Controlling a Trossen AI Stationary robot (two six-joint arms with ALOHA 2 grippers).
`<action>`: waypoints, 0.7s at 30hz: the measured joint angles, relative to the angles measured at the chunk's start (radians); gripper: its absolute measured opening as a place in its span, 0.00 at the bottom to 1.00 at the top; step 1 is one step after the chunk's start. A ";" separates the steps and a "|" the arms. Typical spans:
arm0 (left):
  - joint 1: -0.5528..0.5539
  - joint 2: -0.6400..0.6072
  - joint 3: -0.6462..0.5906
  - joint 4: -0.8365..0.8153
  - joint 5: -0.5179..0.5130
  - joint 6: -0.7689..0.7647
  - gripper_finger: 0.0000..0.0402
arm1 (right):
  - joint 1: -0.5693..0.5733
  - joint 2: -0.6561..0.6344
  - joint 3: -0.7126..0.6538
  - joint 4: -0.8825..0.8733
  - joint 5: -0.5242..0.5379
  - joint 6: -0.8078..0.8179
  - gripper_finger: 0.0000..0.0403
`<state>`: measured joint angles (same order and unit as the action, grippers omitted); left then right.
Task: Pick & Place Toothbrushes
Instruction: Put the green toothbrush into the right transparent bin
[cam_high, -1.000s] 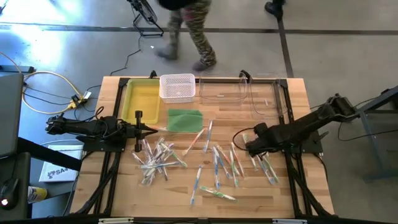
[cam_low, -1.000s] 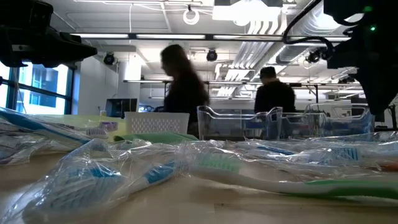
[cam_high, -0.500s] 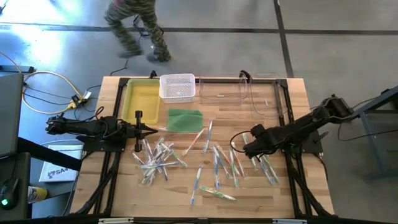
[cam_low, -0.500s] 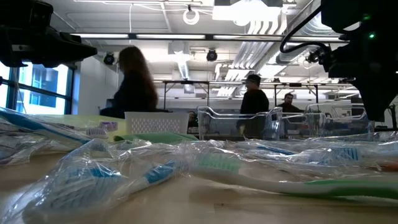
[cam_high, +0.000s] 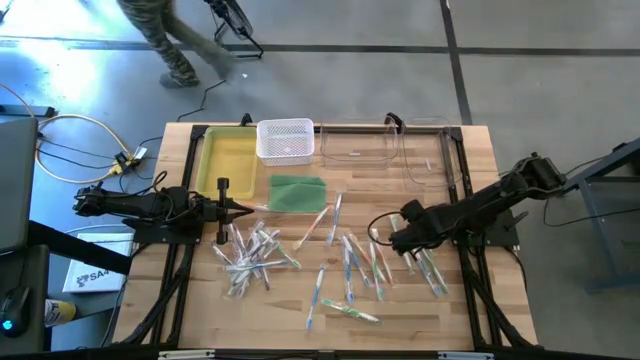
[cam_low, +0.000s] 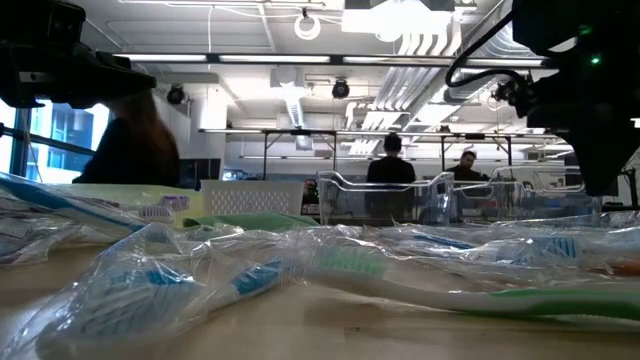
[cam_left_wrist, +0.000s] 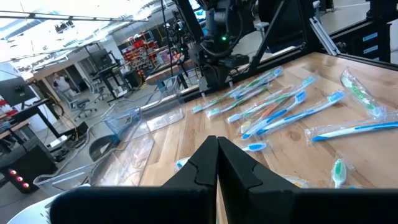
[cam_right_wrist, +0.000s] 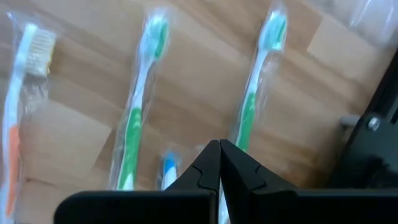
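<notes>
Several toothbrushes (cam_right_wrist: 134, 118) lie just under the right pincer (cam_right_wrist: 219, 163), its fingers pressed together, empty.

Even, bright overhead light falls on the tabletop (cam_high: 300, 300) with only soft shadows. In the low view, ceiling strip lights (cam_low: 300, 58) glare and the nearest wrapped toothbrushes (cam_low: 200, 280) are out of focus. The walking person (cam_high: 165, 35) is motion-blurred.
</notes>
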<state>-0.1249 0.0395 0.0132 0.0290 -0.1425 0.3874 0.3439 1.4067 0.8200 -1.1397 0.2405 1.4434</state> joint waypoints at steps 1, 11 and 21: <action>0.000 0.000 0.000 0.000 0.000 0.000 0.01 | 0.000 0.000 0.000 0.000 -0.012 0.001 0.03; 0.000 0.000 0.000 0.000 0.000 0.000 0.01 | 0.001 0.000 0.000 -0.001 0.007 0.039 0.33; 0.000 0.000 0.000 0.000 0.000 0.000 0.01 | 0.001 0.000 -0.065 0.016 -0.040 0.224 0.42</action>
<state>-0.1248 0.0395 0.0132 0.0288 -0.1425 0.3878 0.3447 1.4063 0.7550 -1.1241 0.2007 1.6670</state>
